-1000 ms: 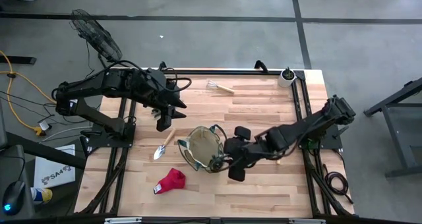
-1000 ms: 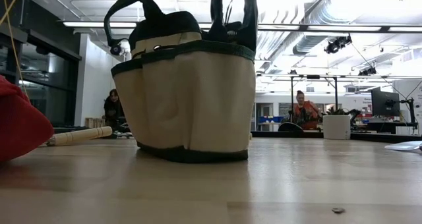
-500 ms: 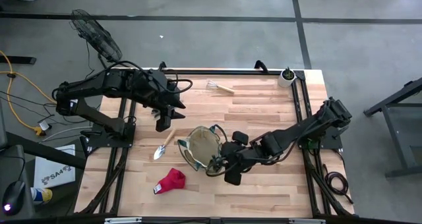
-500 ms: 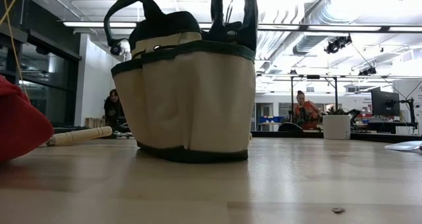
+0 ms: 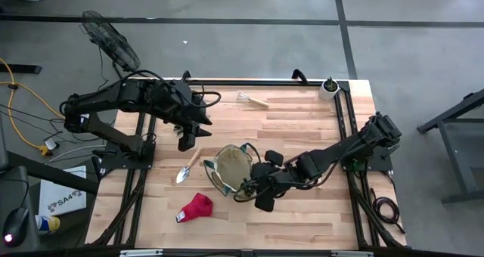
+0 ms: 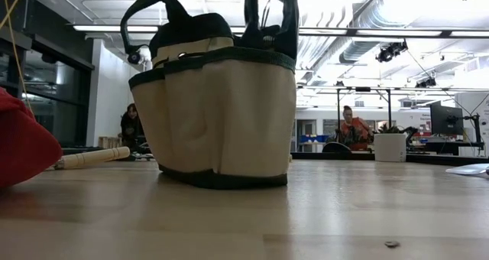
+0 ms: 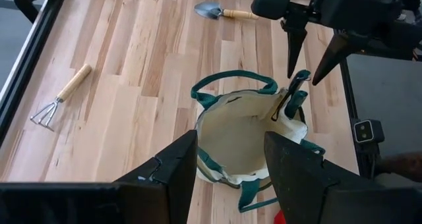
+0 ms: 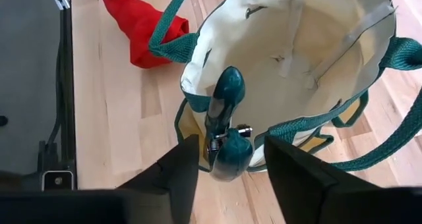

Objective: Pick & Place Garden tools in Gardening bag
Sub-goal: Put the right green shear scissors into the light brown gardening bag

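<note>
The tan gardening bag (image 5: pixel 229 168) with green trim stands upright at mid-table, mouth open. Green-handled pruners (image 8: pixel 224 122) stand handles-up in an outer pocket at its rim. My right gripper (image 8: pixel 231 178) is open just above them, slanting down, one finger on each side of the handles with a small gap. My left gripper (image 7: pixel 227 178) hangs open and empty over the table's left part. A wooden-handled trowel (image 5: pixel 185 168) and the red glove (image 5: pixel 195 207) lie left of the bag, the glove nearer. The mini rake (image 5: pixel 253 100) lies near the far edge. Another trowel (image 7: pixel 221 12) lies right of the bag.
A small white pot (image 5: pixel 329 87) with a plant stands at the far right corner. A black frame rail (image 5: pixel 340 128) runs along the table's right side under my right arm. Bare wood lies between the bag and the rake.
My right gripper has sunk a little and moved toward the table's near edge, closer to the bag's rim; its dark body now shows at the top of the low view above the bag. The bag and the tools on the table have stayed put.
</note>
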